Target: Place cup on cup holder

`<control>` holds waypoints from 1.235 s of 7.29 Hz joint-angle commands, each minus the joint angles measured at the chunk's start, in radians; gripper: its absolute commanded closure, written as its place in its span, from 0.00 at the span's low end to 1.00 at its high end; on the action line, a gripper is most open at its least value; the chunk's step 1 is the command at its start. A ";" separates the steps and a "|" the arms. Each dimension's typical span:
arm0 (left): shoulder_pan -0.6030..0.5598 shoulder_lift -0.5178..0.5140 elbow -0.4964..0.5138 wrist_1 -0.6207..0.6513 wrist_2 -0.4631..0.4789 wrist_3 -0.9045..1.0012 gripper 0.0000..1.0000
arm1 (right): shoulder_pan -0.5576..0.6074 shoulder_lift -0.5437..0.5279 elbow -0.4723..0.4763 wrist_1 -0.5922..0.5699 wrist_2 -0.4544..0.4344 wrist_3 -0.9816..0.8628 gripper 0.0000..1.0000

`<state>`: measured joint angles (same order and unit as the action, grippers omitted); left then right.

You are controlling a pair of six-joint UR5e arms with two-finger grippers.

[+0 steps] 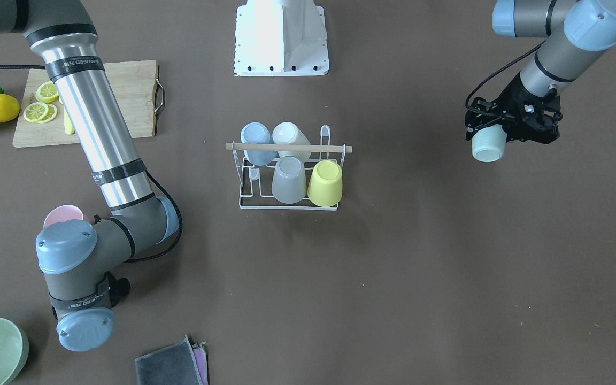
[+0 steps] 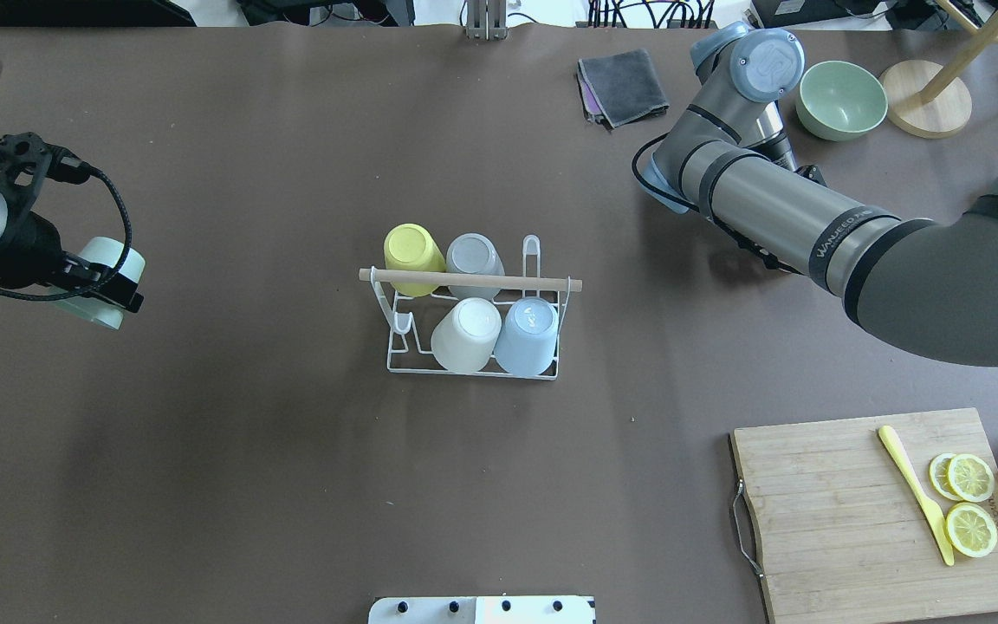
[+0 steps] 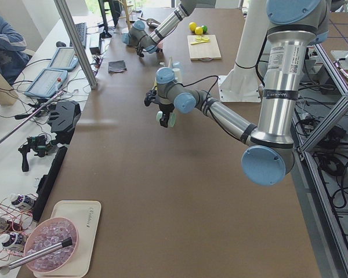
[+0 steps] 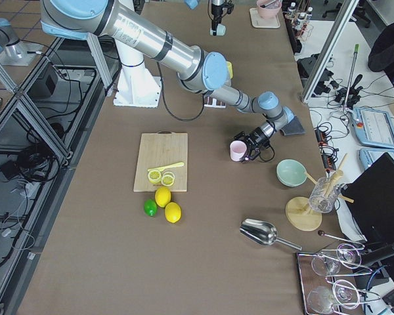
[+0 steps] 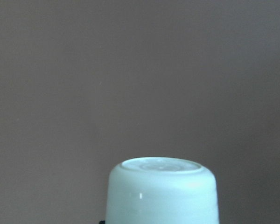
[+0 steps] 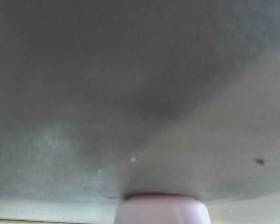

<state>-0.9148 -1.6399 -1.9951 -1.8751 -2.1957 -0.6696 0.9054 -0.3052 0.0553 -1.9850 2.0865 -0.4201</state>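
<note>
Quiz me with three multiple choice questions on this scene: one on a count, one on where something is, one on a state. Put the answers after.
1. How many cups sit on the rack? A two. B four. C six.
2. Where is the pink cup? A on the cutting board. B in the bowl. C on the table, at the right gripper.
3. What state is the mint cup in? A held by the left gripper, off the table. B lying on the table. C hung on the rack.

Answers:
1 B: a blue cup, a cream cup, a grey cup and a yellow cup are on it.
2 C: the exterior right view shows it standing right by that gripper.
3 A: the exterior left view shows it in the air under the wrist.
</note>
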 commanded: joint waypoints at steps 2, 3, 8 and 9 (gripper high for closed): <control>0.020 0.035 0.004 -0.458 0.144 -0.094 1.00 | 0.000 0.003 0.003 0.000 -0.012 0.003 0.99; 0.068 0.038 0.005 -0.558 0.280 -0.094 1.00 | 0.001 0.006 0.001 -0.001 -0.017 0.003 1.00; 0.457 -0.004 0.004 -0.864 0.968 -0.082 1.00 | 0.053 0.106 -0.022 -0.090 -0.026 -0.009 1.00; 0.515 -0.008 -0.001 -0.903 1.090 -0.026 1.00 | 0.084 0.124 -0.008 -0.092 -0.026 -0.002 1.00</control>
<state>-0.4905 -1.6375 -1.9911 -2.7337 -1.2762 -0.7381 0.9558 -0.2065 0.0358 -2.0640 2.0606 -0.4280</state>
